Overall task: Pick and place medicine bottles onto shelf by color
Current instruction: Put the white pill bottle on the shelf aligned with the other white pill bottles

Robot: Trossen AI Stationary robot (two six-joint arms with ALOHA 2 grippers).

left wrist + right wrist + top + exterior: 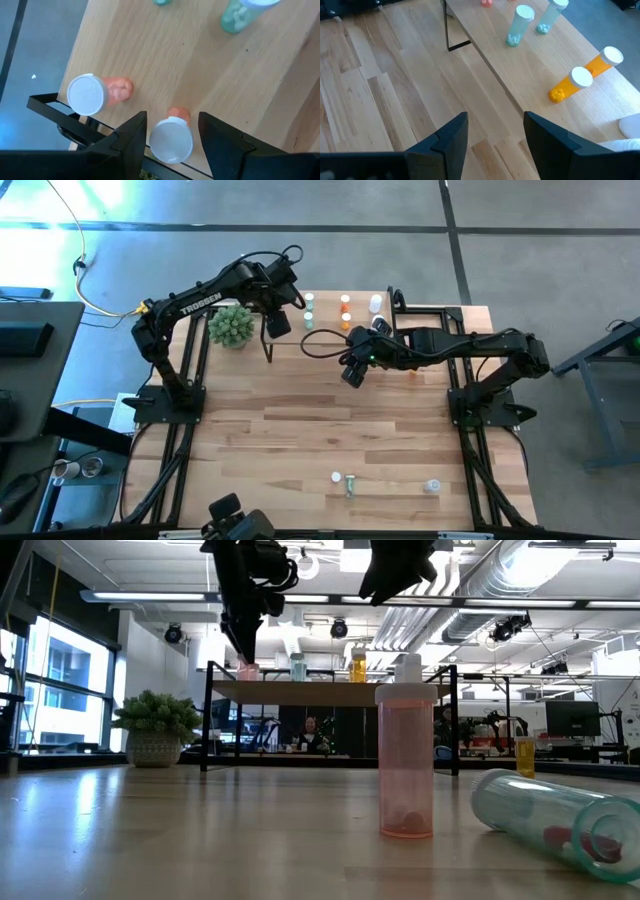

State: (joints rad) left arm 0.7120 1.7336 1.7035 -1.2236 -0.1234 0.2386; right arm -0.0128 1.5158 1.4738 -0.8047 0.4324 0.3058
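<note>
Near counter: I saw a pink bottle (406, 762) upright and a greenish one (553, 816) lying down, both unsorted
Right end effector (492, 131): fingers apart, empty, hovering beside the shelf (530, 70)
Left end effector (171, 131): I had its fingers spread around a pink bottle (170, 137) standing on the shelf's pink end, seemingly not clamped
Shelf: green and orange bottles (585, 75) grouped by colour
</note>
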